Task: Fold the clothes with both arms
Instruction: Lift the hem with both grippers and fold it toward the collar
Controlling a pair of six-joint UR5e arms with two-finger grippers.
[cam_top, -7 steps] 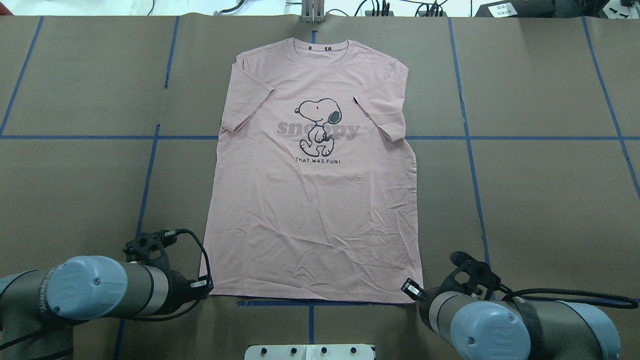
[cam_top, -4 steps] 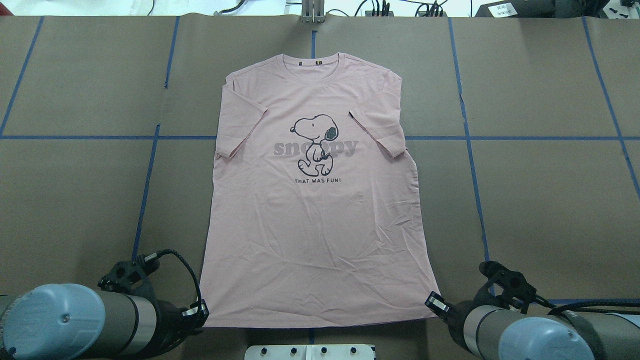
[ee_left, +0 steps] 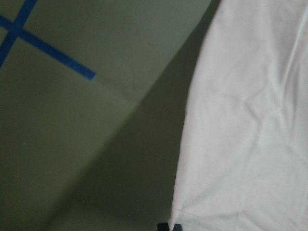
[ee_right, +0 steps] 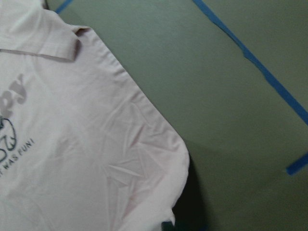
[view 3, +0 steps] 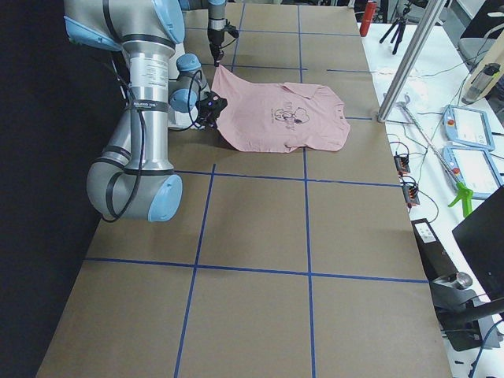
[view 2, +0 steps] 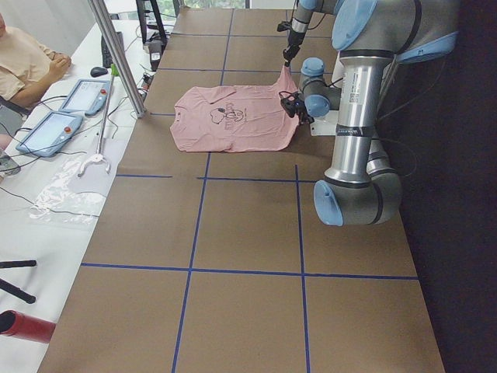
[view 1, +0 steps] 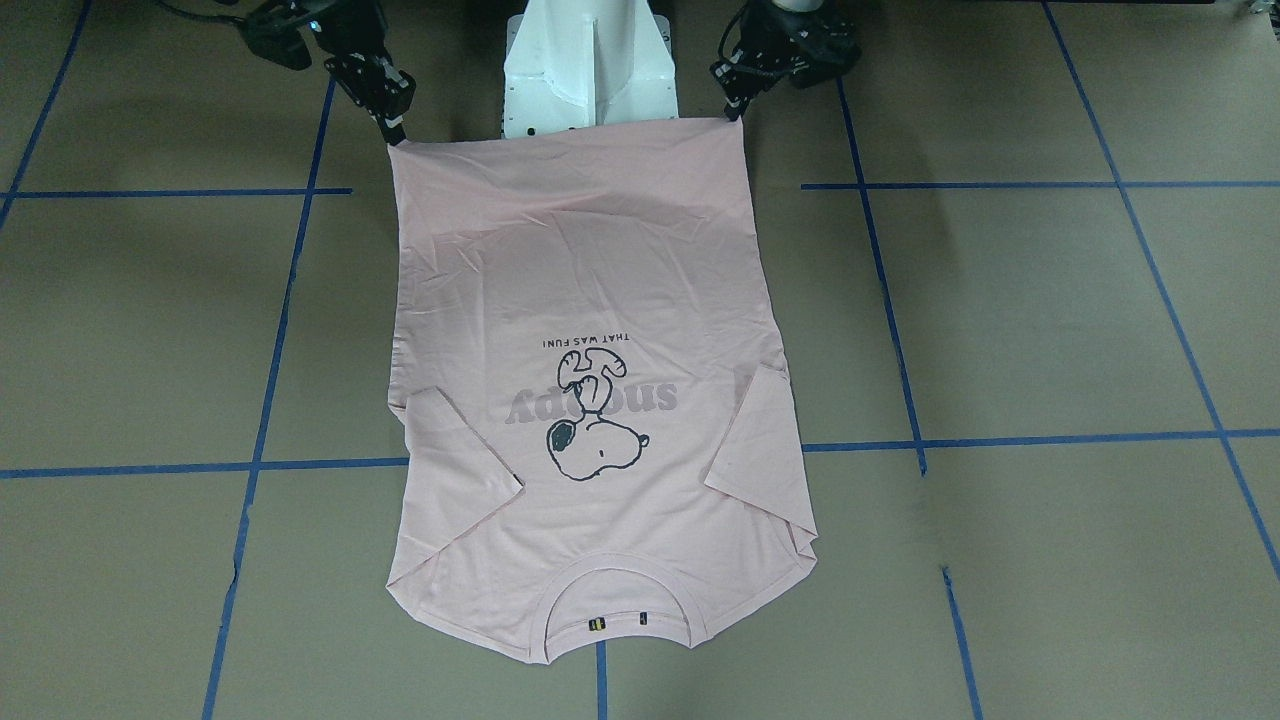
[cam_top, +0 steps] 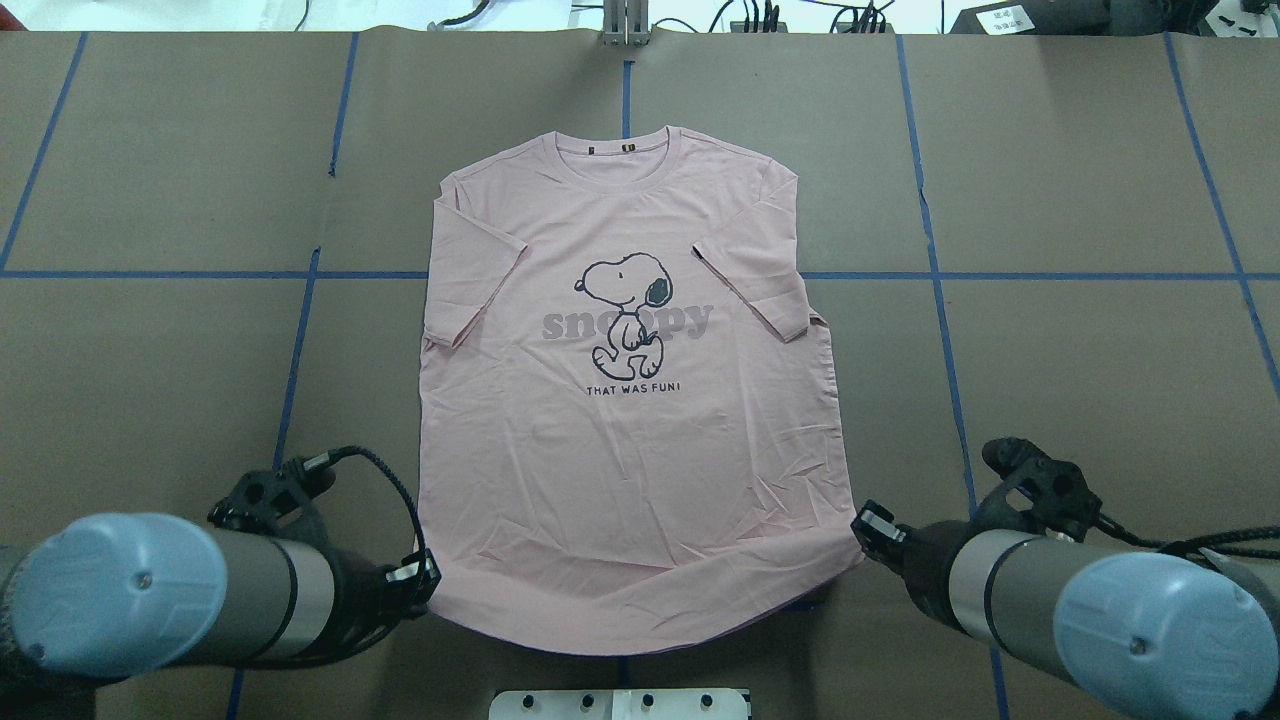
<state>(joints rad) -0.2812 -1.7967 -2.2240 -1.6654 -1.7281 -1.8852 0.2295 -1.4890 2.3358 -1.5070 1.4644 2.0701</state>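
Observation:
The pale pink T-shirt (cam_top: 630,440) lies print up on the brown table, with its collar (cam_top: 612,148) away from me and both sleeves folded inward. My left gripper (cam_top: 425,578) is shut on the hem's left corner. My right gripper (cam_top: 866,526) is shut on the hem's right corner. Both corners are held off the table and the hem sags between them. In the front-facing view the left gripper (view 1: 738,112) and right gripper (view 1: 392,135) pinch the two corners of the shirt (view 1: 590,300). The left wrist view shows the shirt's edge (ee_left: 240,120), and the right wrist view shows its side (ee_right: 86,144).
The white pedestal base (view 1: 588,60) stands just behind the lifted hem. Blue tape lines (cam_top: 300,330) cross the brown table cover. An operator (view 2: 23,62), tablets and cables are at the table's far side.
Both grippers pulled the shirt toward me by its hem corners, then rose. The collar has slid nearer, and the hem now hangs in a curve between the grippers.

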